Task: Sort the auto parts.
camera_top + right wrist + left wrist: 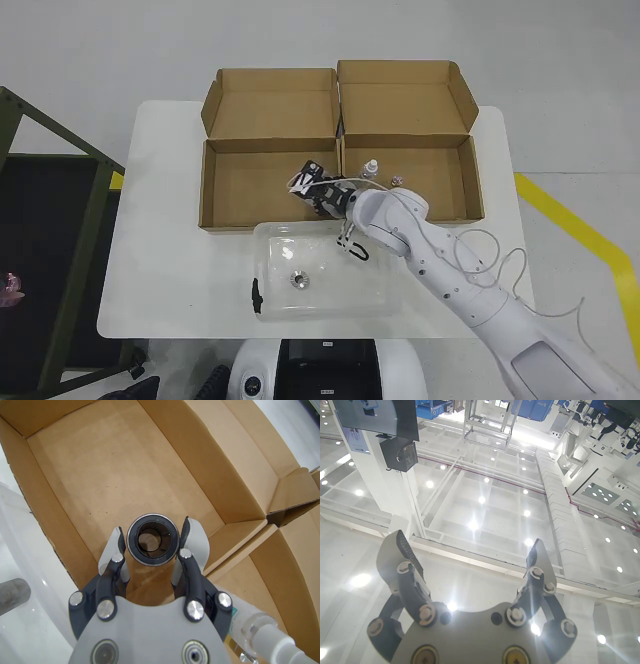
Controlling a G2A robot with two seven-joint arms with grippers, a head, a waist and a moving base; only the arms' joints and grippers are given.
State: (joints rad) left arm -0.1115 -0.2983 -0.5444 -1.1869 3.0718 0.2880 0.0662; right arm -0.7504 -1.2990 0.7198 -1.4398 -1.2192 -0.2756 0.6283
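The right hand gripped a black metal-rimmed ring by its sides, one finger against each, above the bare floor of an open cardboard box. A clear bottle with a white cap lay in the neighbouring box. A grey cylinder sat outside the first box's wall.

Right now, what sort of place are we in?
Probably a robot test hall or factory floor: high gridded ceiling, yellow floor line, a white table with sorting boxes.
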